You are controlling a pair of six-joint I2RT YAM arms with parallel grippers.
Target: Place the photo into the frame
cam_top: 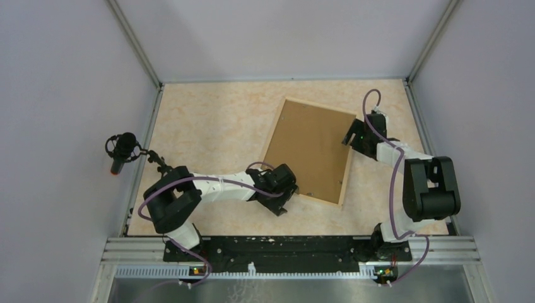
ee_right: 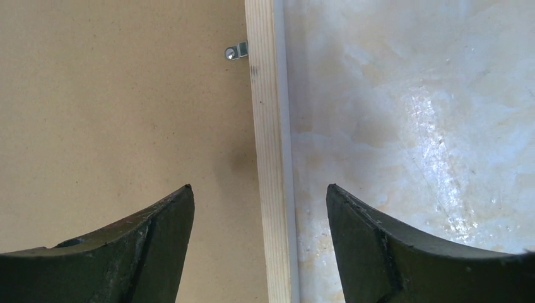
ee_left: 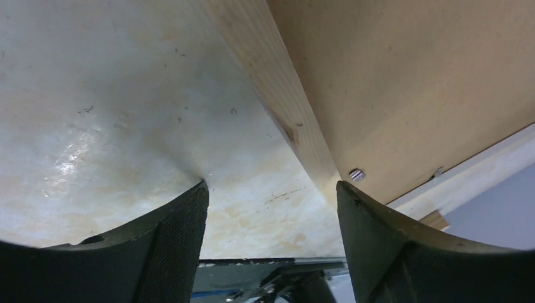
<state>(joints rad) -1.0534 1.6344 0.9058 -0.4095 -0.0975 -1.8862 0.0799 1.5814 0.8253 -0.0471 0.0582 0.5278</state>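
The frame [cam_top: 318,106] of pale wooden strips lies tilted on the table with its back up, and a plain brown backing board [cam_top: 309,151] fills it. The photo is hidden. My left gripper [cam_top: 285,194] is open at the frame's near left corner. In the left wrist view my left gripper [ee_left: 272,186] has bare table between its fingers, and its right finger [ee_left: 378,240] is by the frame's strip [ee_left: 277,82]. My right gripper [cam_top: 349,136] is open at the far right side. My right gripper [ee_right: 258,187] straddles the strip [ee_right: 265,126] without touching it, one finger over the board [ee_right: 113,113].
The marbled beige table [cam_top: 214,126] is walled by grey panels on three sides. A metal rail [cam_top: 290,249] runs along the near edge by the arm bases. A black microphone-like object [cam_top: 123,148] hangs in front of the left wall. Small metal tabs [ee_right: 236,50] hold the board.
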